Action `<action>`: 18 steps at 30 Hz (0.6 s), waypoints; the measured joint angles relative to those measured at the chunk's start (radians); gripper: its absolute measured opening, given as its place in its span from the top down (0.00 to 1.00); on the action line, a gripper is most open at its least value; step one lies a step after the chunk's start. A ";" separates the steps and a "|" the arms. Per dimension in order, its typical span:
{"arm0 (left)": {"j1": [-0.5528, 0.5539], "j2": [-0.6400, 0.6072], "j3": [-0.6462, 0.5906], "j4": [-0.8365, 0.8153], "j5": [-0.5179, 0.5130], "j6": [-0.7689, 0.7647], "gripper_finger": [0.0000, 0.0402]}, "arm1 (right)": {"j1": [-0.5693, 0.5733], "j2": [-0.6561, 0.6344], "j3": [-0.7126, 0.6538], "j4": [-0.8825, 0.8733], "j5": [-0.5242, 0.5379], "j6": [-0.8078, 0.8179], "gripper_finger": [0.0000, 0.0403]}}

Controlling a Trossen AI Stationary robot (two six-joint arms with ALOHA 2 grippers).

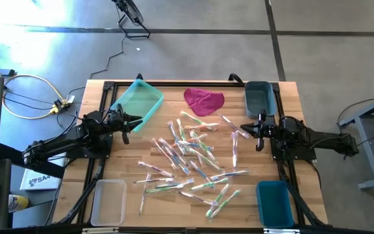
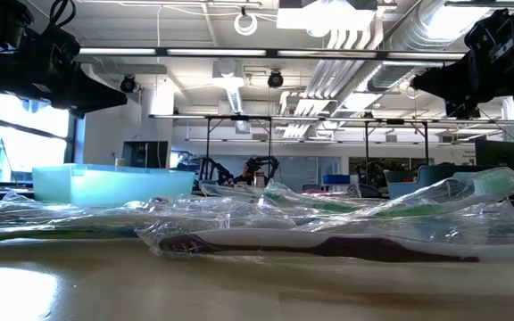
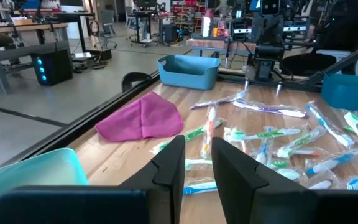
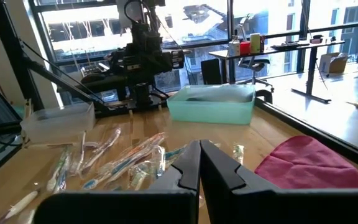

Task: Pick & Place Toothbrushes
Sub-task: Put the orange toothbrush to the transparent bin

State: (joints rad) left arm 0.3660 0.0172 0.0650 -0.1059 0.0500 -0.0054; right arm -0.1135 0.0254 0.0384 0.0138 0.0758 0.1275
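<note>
Both arms wait above the table; no toothbrush is picked up yet.

The left gripper [image 3: 197,163] has its two dark fingers a small way apart with nothing between them, and it hangs in the air near the tilted light green plastic bin [image 1: 138,101]. The right gripper [image 4: 199,163] has its fingers pressed together on nothing, and it hangs on the other side near the grey-blue plastic bin [image 1: 260,97]. The thin toothbrushes in clear shiny wrappers [image 1: 190,159] lie in a loose pile on the wooden table [image 1: 284,140], between the two arms. A crumpled pink cloth [image 1: 204,101] lies just beyond the pile. This looks like the start of a pick. Next, one gripper likely needs to open wider, go down over one toothbrush at the pile's edge, and close on it.
</note>
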 joint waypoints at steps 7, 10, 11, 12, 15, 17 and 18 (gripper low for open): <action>0.000 0.000 0.000 0.000 -0.001 -0.002 0.82 | 0.000 0.000 0.000 0.126 -0.034 0.002 0.99; 0.000 0.000 0.000 0.000 -0.001 -0.002 0.82 | 0.001 0.000 0.000 0.141 -0.033 0.006 0.99; 0.000 0.000 0.000 0.000 -0.001 -0.002 0.82 | 0.003 0.000 0.000 0.148 -0.033 0.011 0.99; 0.000 0.000 0.000 0.000 -0.001 -0.002 0.82 | 0.007 0.001 0.000 0.153 -0.033 0.021 0.99; 0.000 0.000 0.000 0.000 -0.001 -0.002 0.82 | 0.019 0.021 0.000 0.171 -0.029 0.029 0.99; 0.000 0.000 0.000 0.000 -0.001 -0.001 0.82 | 0.027 0.043 0.000 0.210 -0.029 0.027 0.99; 0.000 0.000 0.000 0.000 -0.001 -0.001 0.82 | 0.030 0.058 0.000 0.232 -0.029 0.027 0.99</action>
State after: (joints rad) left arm 0.3660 0.0173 0.0647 -0.1062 0.0486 -0.0067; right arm -0.0831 0.0830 0.0387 0.2459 0.0468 0.1543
